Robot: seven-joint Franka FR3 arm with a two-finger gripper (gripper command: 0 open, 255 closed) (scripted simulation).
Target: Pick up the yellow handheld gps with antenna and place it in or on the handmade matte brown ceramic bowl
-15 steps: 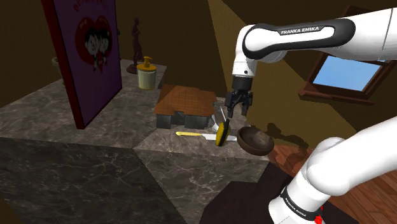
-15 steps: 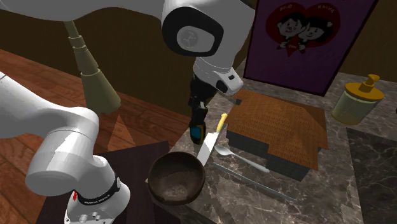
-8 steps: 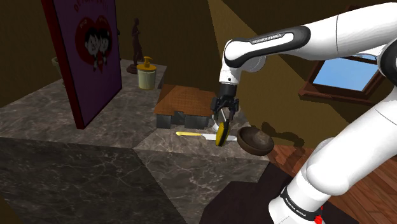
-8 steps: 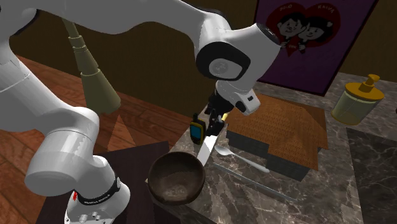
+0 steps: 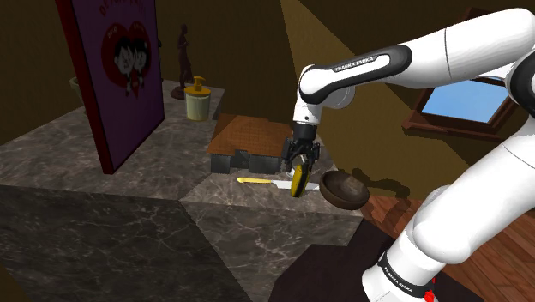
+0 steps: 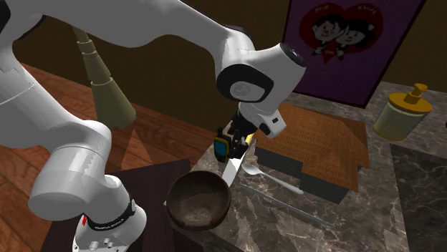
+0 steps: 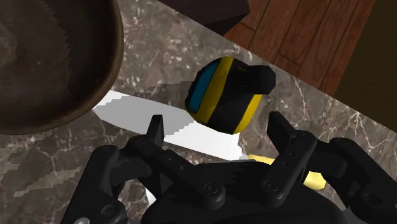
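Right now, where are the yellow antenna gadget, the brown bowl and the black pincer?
Yellow-and-black handheld GPS (image 7: 222,95): wrist view, its body.
Round brown bowl (image 6: 198,205): second exterior view, inside bottom.
Black pincer (image 7: 215,119): wrist view, between fingertips.

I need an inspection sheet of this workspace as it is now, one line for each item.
Surface: dark marble counter.
Job's things: yellow-black GPS standing on end; brown bowl empty, beside it.
Clutter: knife, spoon, brown mat on dark blocks, yellow dispenser, poster.
Grippers: gripper open just above GPS, fingers not touching it.
Cables: nothing seen.
Surroundings: wooden floor, window.
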